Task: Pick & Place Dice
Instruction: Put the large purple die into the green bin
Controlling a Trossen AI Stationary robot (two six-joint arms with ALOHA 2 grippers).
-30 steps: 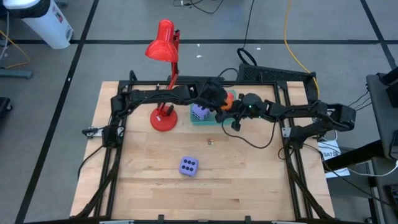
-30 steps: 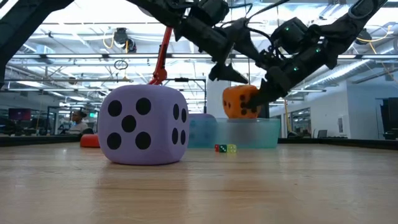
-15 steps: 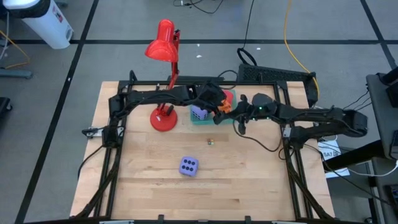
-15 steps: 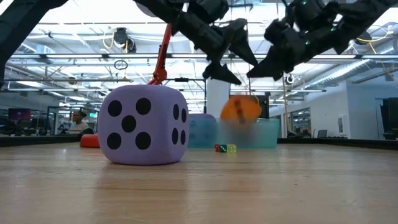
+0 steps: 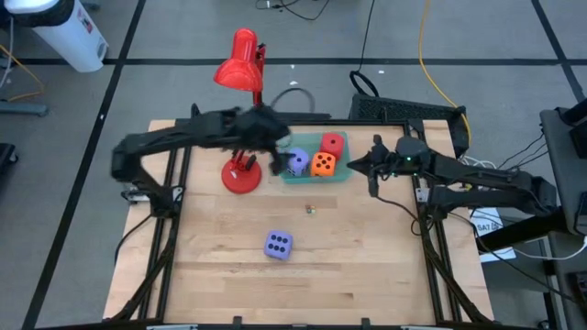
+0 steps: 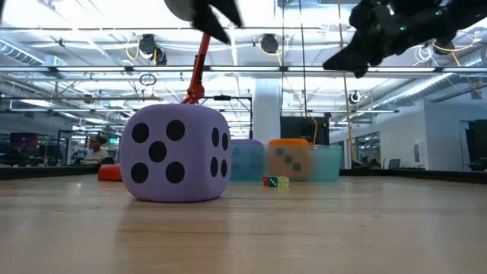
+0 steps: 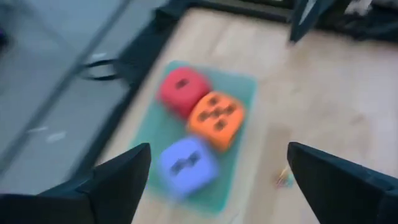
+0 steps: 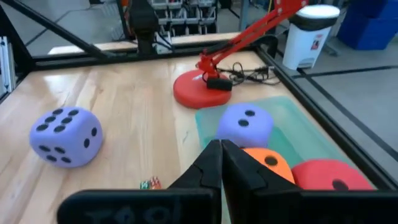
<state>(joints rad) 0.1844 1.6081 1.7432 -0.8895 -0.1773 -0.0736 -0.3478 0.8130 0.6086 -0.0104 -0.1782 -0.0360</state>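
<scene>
Three dice sit in the teal tray (image 5: 337, 175) at upper centre: red die (image 5: 332, 144), orange die (image 5: 322, 164), purple die (image 5: 296, 162). Another purple-blue die (image 5: 279, 245) rests alone lower on the desk (image 5: 211, 266). Left gripper (image 5: 274, 158), fingers spread, empty, hangs beside the tray; right gripper (image 5: 360, 165), fingers clenched, right of it.

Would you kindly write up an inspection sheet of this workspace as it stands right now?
Surface: wooden table, bare at the front.
Job's things: red die, orange die and purple die sit in the teal tray; second purple die lies alone on the wood.
Clutter: red desk lamp; a few tiny dice in front of the tray.
Grippers: left gripper open, beside the tray; right gripper shut, empty, on the tray's other side.
Cables: yellow cable and black cable on the floor.
Surroundings: white bin at a corner.
</scene>
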